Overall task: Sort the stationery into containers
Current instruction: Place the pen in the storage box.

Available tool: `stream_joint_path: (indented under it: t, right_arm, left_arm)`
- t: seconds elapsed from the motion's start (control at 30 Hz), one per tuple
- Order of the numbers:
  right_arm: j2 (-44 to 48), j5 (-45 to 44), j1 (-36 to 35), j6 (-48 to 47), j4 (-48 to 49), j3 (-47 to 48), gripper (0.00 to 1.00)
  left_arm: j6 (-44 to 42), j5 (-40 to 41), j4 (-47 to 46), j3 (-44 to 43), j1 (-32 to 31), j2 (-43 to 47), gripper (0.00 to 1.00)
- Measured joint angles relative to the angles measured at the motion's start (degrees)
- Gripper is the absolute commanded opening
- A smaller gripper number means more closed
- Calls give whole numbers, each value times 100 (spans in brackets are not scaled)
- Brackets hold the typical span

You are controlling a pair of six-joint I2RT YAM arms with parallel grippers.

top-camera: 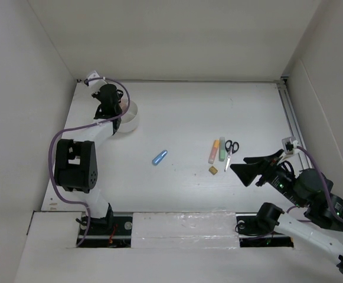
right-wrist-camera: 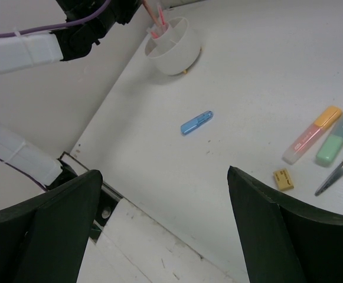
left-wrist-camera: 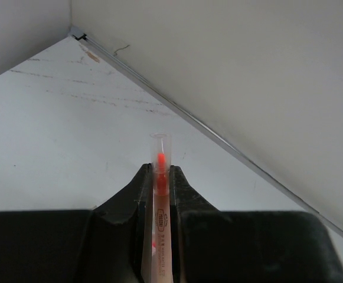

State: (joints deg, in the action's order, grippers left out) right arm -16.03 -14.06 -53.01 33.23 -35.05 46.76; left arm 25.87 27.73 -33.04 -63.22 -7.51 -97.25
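Two arms share one white surface [top-camera: 218, 106], and the low round white cup [top-camera: 130, 122] [right-wrist-camera: 174, 50] at its far left corner serves as the landmark.

Directly over the cup's left rim hangs the left gripper [top-camera: 108, 107] [left-wrist-camera: 159, 172], clenched on a thin orange-red pen [left-wrist-camera: 160, 177] whose clear cap pokes out past the fingertips. The right wrist view shows thin red and pink pens [right-wrist-camera: 157, 25] standing in the cup near that rim and leaning towards the left arm. Whether the clamped pen is one of them cannot be told.

Right of the cup and nearer the arm bases, well apart from it, lies the blue capsule-shaped piece [top-camera: 160, 157] [right-wrist-camera: 196, 122] on its side.

Much farther right of the cup sits a cluster. The tan eraser cube [top-camera: 213, 170] [right-wrist-camera: 283, 179] is nearest the bases. Beyond it the orange highlighter [top-camera: 214, 151] [right-wrist-camera: 311, 134] and the green highlighter [top-camera: 222, 148] [right-wrist-camera: 336, 141] lie side by side. The black-handled scissors [top-camera: 230, 150] [right-wrist-camera: 341, 170] lie just right of the green one.

Farthest from the cup, just beside the scissors, the right gripper [top-camera: 237, 164] [right-wrist-camera: 162, 177] hovers with its jaws spread wide, grasping nothing.
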Motion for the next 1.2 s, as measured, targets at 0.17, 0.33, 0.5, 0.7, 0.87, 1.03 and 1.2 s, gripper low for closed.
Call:
stream_joint_path:
  t: [0.17,0.33,0.5,0.7,0.87,1.03,1.2]
  right_arm:
    - [0,42,0,0,105,-2,93]
    - [4,59,0,-2,129,-2,93]
    - [94,61,0,-2,136,-11,93]
    - [118,61,0,-2,208,-11,93]
    - [122,61,0,-2,208,-11,93]
    - [177,61,0,-2,205,-11,93]
    - [254,61,0,-2,208,-13,93]
  left_arm:
    - [2,138,9,0,0,-33,0]
    - [2,243,-4,70,0,-52,0]
    - [2,358,-31,168,-7,-61,0]
    - [2,535,-50,197,-55,-122,0]
    - [-90,892,-66,249,-271,-125,0]
    - [-142,951,-55,258,-389,-131,0]
    - [-146,1054,-48,258,-389,-131,0]
